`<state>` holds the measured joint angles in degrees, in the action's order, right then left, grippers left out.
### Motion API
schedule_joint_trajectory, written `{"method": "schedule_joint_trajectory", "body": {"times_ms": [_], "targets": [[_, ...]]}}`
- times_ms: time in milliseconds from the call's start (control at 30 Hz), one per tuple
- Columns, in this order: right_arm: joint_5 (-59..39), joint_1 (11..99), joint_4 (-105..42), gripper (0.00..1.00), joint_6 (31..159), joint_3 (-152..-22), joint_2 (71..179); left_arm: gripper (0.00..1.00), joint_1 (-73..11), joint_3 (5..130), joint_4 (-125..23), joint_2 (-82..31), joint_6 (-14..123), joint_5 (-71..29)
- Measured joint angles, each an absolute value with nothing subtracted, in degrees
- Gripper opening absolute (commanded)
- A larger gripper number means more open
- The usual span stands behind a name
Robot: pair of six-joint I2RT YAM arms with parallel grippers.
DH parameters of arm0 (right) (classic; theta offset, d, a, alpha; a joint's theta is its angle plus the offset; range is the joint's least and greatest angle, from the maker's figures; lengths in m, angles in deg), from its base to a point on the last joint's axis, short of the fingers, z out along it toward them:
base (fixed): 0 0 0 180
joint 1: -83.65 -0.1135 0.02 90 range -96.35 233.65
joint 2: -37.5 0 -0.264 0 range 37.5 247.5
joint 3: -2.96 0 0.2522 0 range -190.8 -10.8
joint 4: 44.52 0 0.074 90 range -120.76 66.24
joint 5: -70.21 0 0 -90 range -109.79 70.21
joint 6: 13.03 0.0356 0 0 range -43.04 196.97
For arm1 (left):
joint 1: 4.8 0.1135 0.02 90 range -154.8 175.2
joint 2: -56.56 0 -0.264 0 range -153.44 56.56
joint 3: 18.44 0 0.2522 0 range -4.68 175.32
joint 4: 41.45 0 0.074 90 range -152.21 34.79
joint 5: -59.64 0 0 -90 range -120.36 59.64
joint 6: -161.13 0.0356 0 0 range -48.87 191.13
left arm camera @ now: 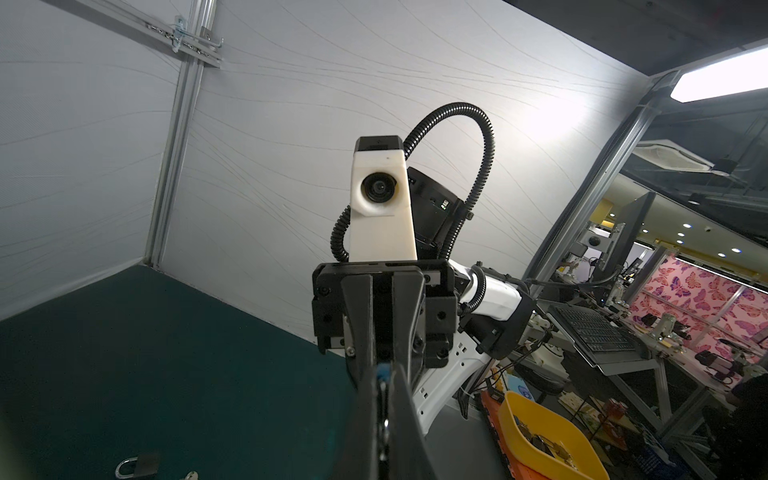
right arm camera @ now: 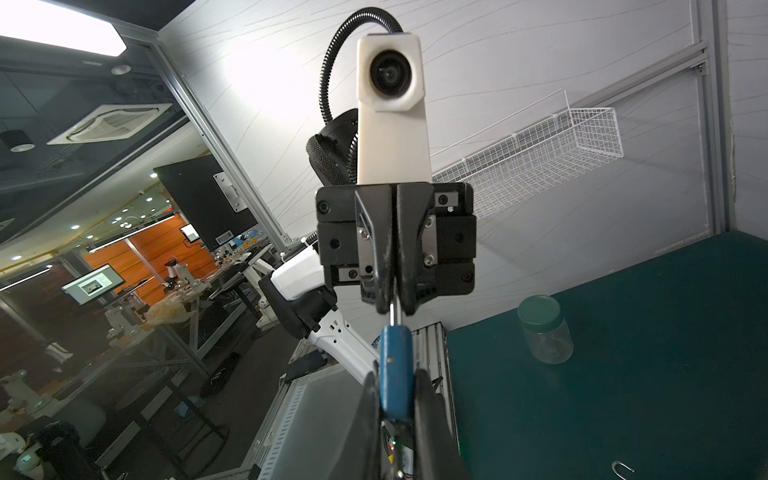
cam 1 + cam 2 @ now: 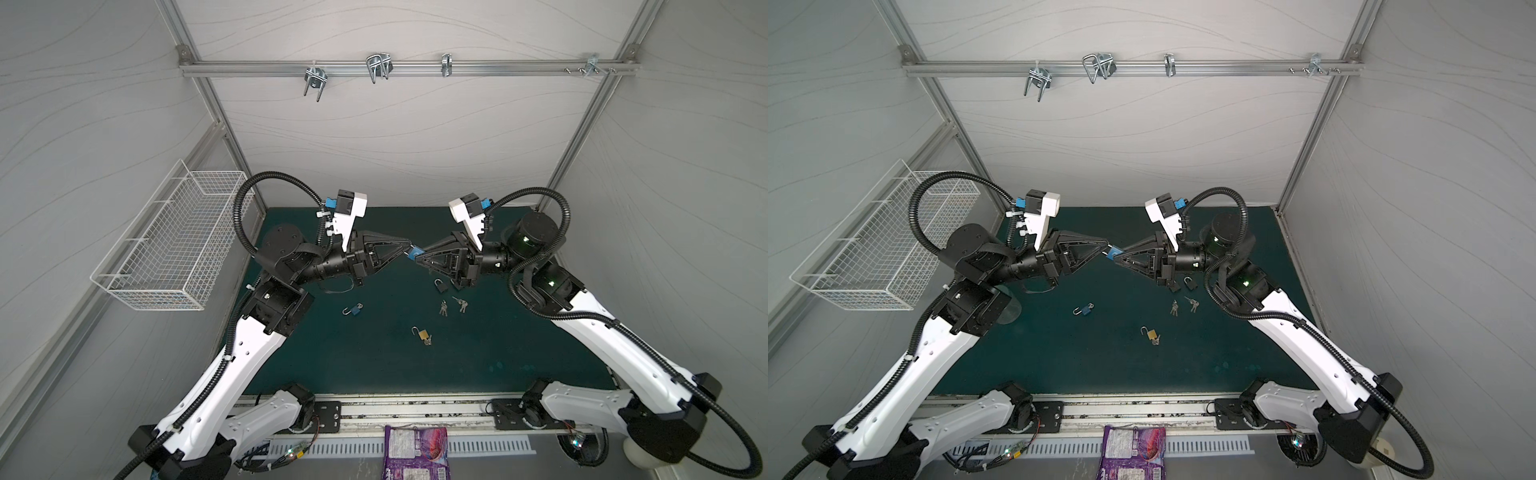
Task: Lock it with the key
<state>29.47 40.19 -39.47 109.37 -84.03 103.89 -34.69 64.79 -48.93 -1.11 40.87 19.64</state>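
we see the two arms meet tip to tip in the air, up over the green counter (image 3: 374,374). the right pincer (image 3: 417,254) is squeezed narrow on the blue padlock (image 2: 397,365) and holds it by its sides. the left pincer (image 3: 408,245) is pinched all the way shut on a thin metal piece (image 2: 393,311) that sticks out of the padlock's end. we think it is the key, but it is too small to tell from the shackle. the padlock sits right between the two pincers, touching both, and its long way runs along the line from one pincer to the other. so the thin piece points straight into the left pincer, and that arm is the one to do the next bit. we guess it must twist or push along that same line while the right pincer keeps the padlock from moving. if the two are not lined up, the piece could slip or bend. another open blue lock (image 3: 353,310), a brass lock (image 3: 422,333) and loose keys (image 3: 443,308) lie on the counter below.
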Motion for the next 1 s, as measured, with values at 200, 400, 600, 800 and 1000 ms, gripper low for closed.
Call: {"method": "schedule_joint_trajectory", "body": {"times_ms": [200, 400, 600, 800, 1000], "targets": [[29.2, 40.3, -38.9, 0.0, 109.3, -85.6, 103.9, 0.0, -37.4, 64.6, -47.6, -1.2, 41.3, 16.2], [30.8, 40.8, -35.8, 0.0, 107.4, -90.7, 104.3, 0.0, -42.9, 65.2, -45.1, -1.3, 44.3, 9.9], [29.2, 40.8, -33.7, 0.0, 104.0, -89.9, 104.1, 0.0, -38.9, 61.9, -42.5, 0.6, 42.4, 12.2], [25.6, 41.8, -32.6, 0.0, 102.4, -82.2, 101.4, 0.0, -31.9, 60.6, -45.7, -0.9, 38.0, 20.3], [24.8, 41.8, -31.6, 0.0, 101.0, -79.8, 98.6, 0.0, -31.9, 60.6, -45.2, -2.2, 34.7, 25.0]]}}
